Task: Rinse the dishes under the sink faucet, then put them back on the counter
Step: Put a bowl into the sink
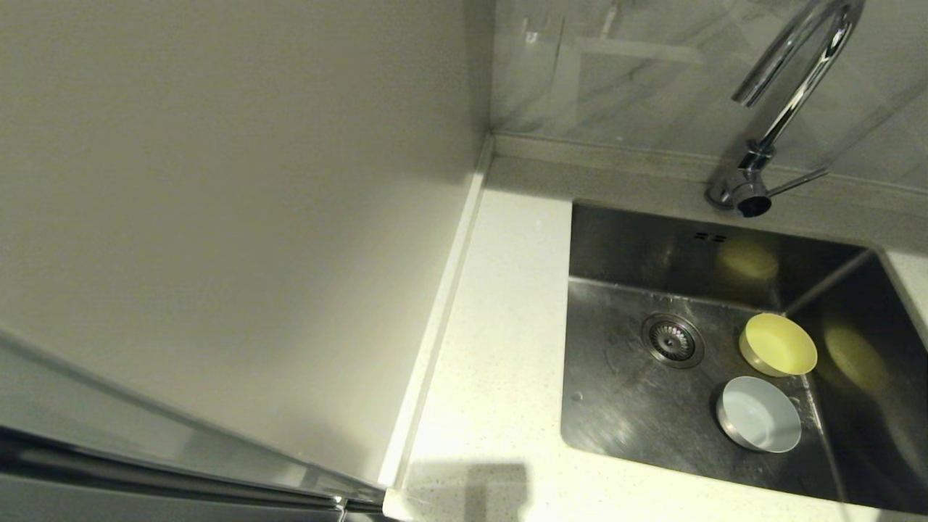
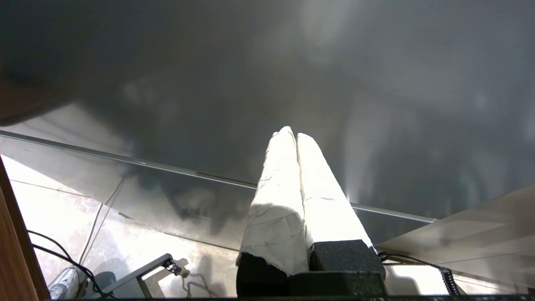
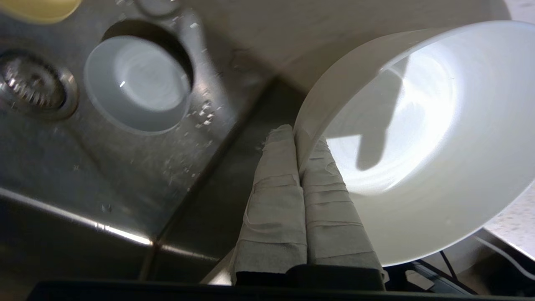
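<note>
The right gripper (image 3: pixel 297 136), its two tape-wrapped fingers (image 3: pixel 276 196) pressed close together, pinches the rim of the white bowl (image 3: pixel 418 138), one finger outside the wall and one inside. The bowl is tilted so its hollow faces the wrist camera, and it hangs over the sink's (image 3: pixel 125 200) edge, with a strip of speckled white counter (image 3: pixel 514 221) showing past it. Down on the steel floor of the sink sits the pale bluish-white bowl (image 3: pixel 138 83), upright, with the round strainer drain (image 3: pixel 31 85) just beside it and a sliver of the pale yellow bowl (image 3: pixel 37 8) farther on. From the head camera, the sink (image 1: pixel 623 406) holds those two bowls near its right wall: the yellow one (image 1: pixel 779 344) upright near the back corner, the bluish-white one (image 1: pixel 759 415) just in front of it, both to the right of the drain (image 1: pixel 673 339). The chrome gooseneck faucet (image 1: pixel 786 109) rises behind the sink, its thin lever pointing right. The counter (image 1: pixel 500 348) runs along the sink's left side. The left gripper (image 2: pixel 296 134) is parked well away from the sink, its white padded fingers (image 2: pixel 280 196) touching with nothing between them, above a tiled floor (image 2: pixel 54 205).
</note>
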Robot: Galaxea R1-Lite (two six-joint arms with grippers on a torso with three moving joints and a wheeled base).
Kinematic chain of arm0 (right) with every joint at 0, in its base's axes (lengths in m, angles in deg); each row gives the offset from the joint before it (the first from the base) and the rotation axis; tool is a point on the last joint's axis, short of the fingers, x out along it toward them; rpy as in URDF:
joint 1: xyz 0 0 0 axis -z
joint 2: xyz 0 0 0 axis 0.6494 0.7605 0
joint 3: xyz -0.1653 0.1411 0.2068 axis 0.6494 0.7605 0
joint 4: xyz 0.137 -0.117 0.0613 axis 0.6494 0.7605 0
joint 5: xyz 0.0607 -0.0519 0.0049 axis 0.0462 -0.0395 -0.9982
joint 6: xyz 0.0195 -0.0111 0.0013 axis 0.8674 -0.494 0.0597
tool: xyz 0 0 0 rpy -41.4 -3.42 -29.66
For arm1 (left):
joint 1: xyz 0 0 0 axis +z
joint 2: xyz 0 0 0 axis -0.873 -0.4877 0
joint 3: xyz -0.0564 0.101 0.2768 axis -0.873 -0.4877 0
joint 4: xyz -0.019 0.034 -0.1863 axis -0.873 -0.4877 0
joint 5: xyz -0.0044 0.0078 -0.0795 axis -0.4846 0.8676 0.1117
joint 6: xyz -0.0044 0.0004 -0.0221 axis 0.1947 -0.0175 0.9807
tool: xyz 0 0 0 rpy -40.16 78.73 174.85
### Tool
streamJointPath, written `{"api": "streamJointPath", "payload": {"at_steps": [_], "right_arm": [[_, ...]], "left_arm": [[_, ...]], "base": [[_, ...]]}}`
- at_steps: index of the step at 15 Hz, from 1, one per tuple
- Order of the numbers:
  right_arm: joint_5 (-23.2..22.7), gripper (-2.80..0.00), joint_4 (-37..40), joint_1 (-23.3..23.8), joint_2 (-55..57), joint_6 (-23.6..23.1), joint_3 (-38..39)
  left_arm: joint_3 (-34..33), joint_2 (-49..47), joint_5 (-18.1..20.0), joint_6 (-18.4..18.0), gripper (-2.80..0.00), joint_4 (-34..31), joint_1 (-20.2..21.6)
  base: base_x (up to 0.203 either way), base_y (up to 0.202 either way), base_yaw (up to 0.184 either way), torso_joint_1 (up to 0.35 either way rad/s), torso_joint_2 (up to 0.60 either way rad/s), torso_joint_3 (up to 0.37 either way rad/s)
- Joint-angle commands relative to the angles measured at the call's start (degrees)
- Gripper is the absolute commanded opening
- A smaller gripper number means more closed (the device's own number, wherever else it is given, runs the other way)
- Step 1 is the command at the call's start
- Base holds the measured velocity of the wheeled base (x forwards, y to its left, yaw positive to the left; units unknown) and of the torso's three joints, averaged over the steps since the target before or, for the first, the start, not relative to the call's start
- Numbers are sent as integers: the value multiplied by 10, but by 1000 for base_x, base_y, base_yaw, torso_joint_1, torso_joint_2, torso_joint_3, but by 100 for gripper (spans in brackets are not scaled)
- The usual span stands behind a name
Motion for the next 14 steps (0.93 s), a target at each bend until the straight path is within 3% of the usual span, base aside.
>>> {"api": "streamJointPath", "payload": {"at_steps": [1, 5, 7, 11, 14], "right_arm": [[-4, -280, 2, -34, -31, 2, 1], [-1, -280, 2, -155, -67, 14, -2], [18, -280, 2, -243, -74, 25, -8], [98, -280, 1, -429, -61, 39, -35], [195, -280, -3, -585, -17, 43, -48]], "left_arm": [[0, 2, 0, 0, -280, 0, 0], [0, 2, 0, 0, -280, 0, 0], [0, 2, 0, 0, -280, 0, 0], [0, 2, 0, 0, -280, 0, 0], [0, 2, 0, 0, -280, 0, 0]], "base": [[0, 0, 0, 0, 0, 0], [0, 0, 0, 0, 0, 0], [0, 0, 0, 0, 0, 0], [0, 0, 0, 0, 0, 0], [0, 0, 0, 0, 0, 0]]}}
